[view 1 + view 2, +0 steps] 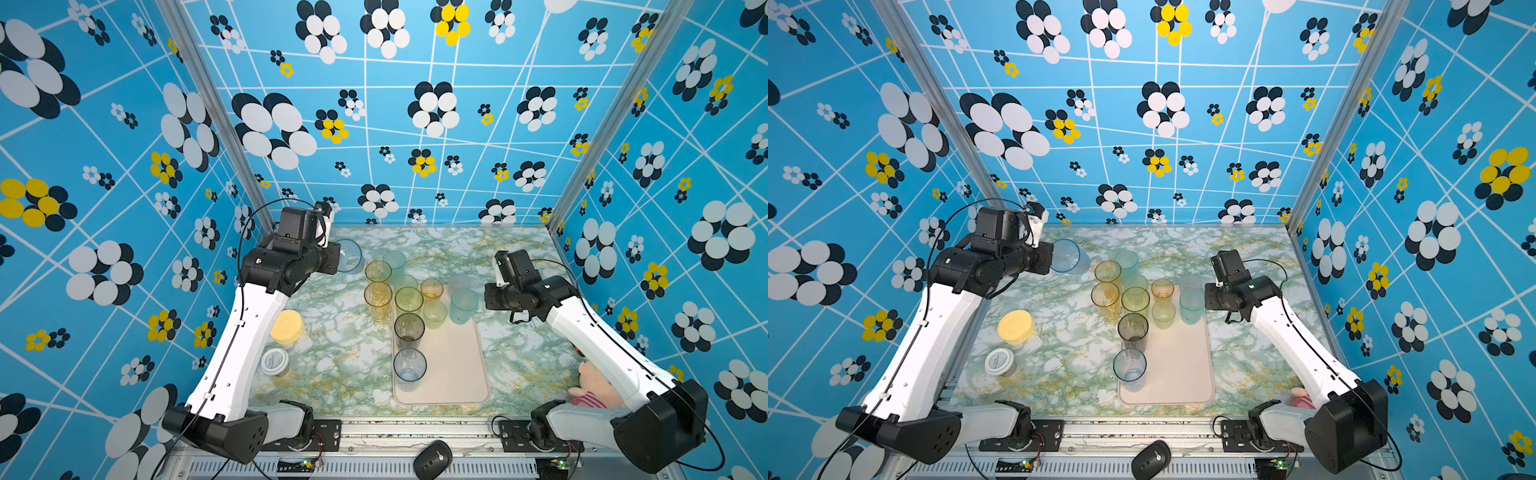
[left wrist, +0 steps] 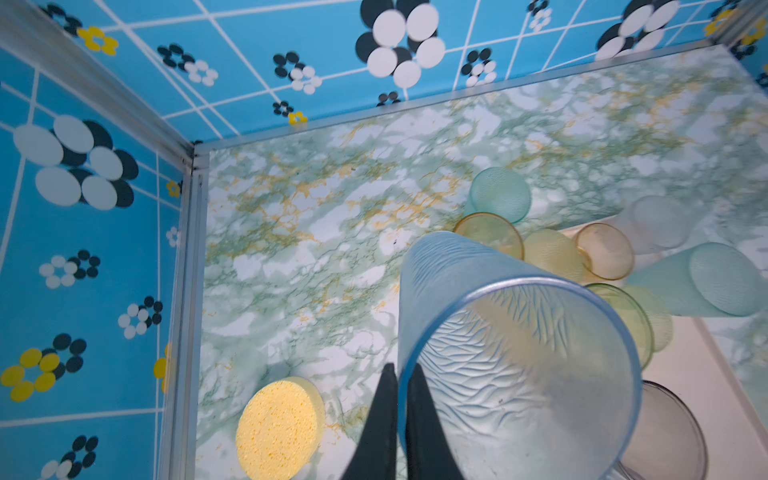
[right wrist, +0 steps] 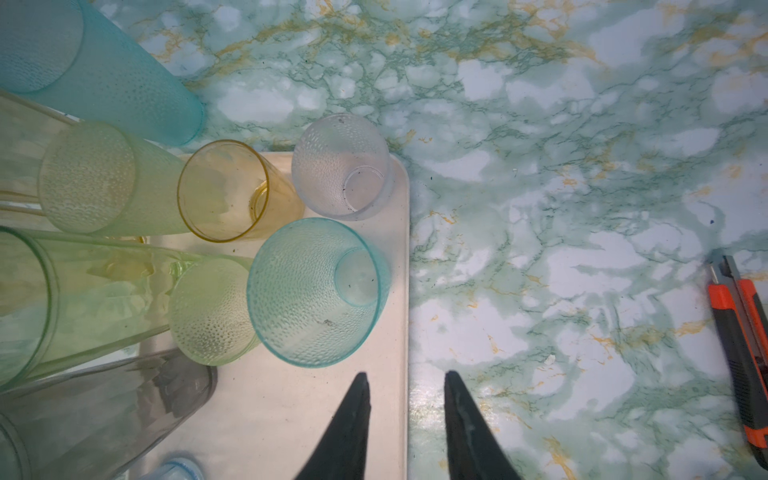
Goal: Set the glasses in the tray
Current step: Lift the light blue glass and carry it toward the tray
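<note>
Left wrist view has the left gripper (image 2: 402, 368) pinching the wall of a blue glass (image 2: 519, 353) at its rim, one finger inside and one outside. In both top views that glass (image 1: 348, 255) hangs tilted above the far left of the table, well apart from the tray (image 1: 453, 374), which lies near the centre. The right gripper (image 3: 406, 374) is partly spread and holds nothing, poised over the tray's right edge just right of a teal glass (image 3: 316, 291).

Most glasses crowd the tray's far end, and two amber glasses (image 1: 378, 286) stand on the table just left of it. Bare tray remains mainly in the near right part.

The grip is only a thin pinch on a smooth wall, so the hanging glass could swing or slip out during the carry. A low path to the tray crosses the tall amber pair and could topple them. Setting down in the crowded far end could knock neighbours over. The right gripper could nudge the teal glass if it drops or drifts left.

In the top views the wrist hides the left fingers. Tinted walls overlap, so which far glasses sit inside the rim is hard to tell. A knife (image 3: 739, 332) is cut off at the frame edge.
</note>
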Action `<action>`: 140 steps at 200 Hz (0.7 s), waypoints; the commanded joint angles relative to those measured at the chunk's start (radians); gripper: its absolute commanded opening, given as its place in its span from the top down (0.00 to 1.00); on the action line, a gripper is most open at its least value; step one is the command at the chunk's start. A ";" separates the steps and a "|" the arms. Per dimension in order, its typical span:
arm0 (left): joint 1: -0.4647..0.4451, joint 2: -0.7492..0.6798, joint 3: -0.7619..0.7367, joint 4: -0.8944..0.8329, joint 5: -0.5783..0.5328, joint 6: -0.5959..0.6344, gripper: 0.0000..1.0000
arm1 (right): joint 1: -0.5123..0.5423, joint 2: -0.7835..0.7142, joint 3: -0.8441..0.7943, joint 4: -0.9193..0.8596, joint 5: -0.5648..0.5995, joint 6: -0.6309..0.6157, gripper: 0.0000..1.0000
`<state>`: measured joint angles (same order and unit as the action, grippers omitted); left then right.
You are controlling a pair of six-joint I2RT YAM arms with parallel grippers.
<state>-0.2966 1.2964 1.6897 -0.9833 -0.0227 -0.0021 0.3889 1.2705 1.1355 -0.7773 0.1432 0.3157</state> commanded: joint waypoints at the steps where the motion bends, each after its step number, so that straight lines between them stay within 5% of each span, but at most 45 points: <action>1: -0.087 -0.010 0.098 -0.081 0.033 0.029 0.98 | -0.011 -0.022 0.006 -0.026 0.013 0.013 0.67; 75: -0.546 0.151 0.293 -0.204 -0.031 0.071 0.98 | -0.043 -0.057 0.023 -0.041 -0.031 0.014 0.66; 140: -0.671 0.365 0.338 -0.217 0.041 0.101 0.98 | -0.050 -0.057 0.016 -0.040 -0.043 0.019 0.66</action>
<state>-0.9497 1.6207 1.9957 -1.1839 -0.0147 0.0757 0.3489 1.2228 1.1358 -0.7967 0.1173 0.3233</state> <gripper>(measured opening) 0.073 0.339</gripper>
